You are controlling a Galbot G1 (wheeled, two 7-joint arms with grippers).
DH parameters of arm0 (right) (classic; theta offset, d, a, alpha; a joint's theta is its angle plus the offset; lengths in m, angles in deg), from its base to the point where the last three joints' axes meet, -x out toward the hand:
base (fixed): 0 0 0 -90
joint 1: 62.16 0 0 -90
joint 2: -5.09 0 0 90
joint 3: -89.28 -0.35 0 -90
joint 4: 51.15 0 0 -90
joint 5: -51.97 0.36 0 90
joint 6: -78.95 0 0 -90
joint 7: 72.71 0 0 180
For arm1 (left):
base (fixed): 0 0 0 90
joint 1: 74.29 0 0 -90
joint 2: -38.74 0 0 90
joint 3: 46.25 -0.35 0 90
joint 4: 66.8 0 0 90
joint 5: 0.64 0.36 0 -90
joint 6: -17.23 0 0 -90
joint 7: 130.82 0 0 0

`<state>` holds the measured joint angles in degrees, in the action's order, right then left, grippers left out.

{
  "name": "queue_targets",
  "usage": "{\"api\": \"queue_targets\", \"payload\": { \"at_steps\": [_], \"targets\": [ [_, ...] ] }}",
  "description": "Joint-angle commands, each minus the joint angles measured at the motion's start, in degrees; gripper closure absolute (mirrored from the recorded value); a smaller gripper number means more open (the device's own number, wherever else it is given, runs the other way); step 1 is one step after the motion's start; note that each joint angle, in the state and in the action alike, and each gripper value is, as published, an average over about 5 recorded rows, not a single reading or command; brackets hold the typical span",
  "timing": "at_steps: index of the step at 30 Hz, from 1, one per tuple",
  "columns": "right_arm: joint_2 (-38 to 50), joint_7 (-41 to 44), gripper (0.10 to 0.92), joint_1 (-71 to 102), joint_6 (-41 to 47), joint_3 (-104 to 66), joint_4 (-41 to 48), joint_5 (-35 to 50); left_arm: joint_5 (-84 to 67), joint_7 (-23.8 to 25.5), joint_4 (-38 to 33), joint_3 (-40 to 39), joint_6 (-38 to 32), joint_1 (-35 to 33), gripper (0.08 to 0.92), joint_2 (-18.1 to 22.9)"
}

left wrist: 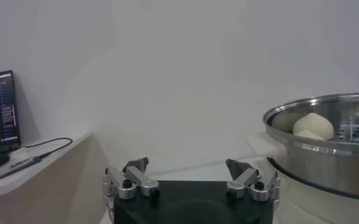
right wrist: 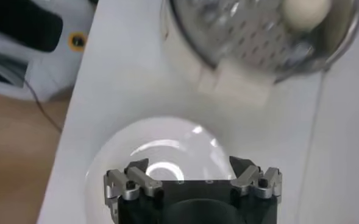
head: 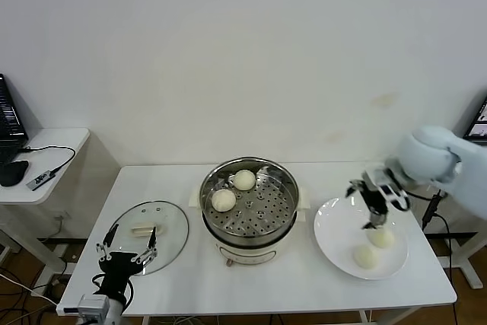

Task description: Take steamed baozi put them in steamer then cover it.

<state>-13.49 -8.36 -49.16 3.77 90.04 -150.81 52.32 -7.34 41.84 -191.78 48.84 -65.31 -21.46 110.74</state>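
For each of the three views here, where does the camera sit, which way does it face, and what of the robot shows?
Head view: high on the robot, looking down at the table, with the steamer, plate, cover and both arms.
Left wrist view: low by the table's near left, facing forward past the open left gripper at the back wall, with the steamer at the right edge.
Right wrist view: above the plate, looking down past the open right gripper.
Shared: all three views show the steamer holding baozi.
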Motion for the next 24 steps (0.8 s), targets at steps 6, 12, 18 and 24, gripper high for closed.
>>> {"api": "queue_targets", "payload": {
  "at_steps": [6,12,18,24],
  "targets": [
    [5.69,-2.61,0.203,32.04,-2.07,-22.49,0.00,-9.09,0.90,0.08,0.44,-0.40,0.05,0.04,0.177,0.40],
    [0.93,-4.96,0.203,36.38,-1.27,-25.24,3.05,-10.81,1.08,0.12,0.48,-0.21,0.05,-0.15,0.177,0.43],
    [-3.29,-6.06,0.203,36.62,-1.09,-24.98,6.79,-12.27,1.20,0.10,0.53,0.02,0.05,-0.32,0.177,0.69],
    [-5.43,-6.45,0.203,37.10,-1.08,-24.92,9.69,-13.25,1.21,0.06,0.91,0.28,0.01,-0.40,0.177,0.76]
  ]
}}
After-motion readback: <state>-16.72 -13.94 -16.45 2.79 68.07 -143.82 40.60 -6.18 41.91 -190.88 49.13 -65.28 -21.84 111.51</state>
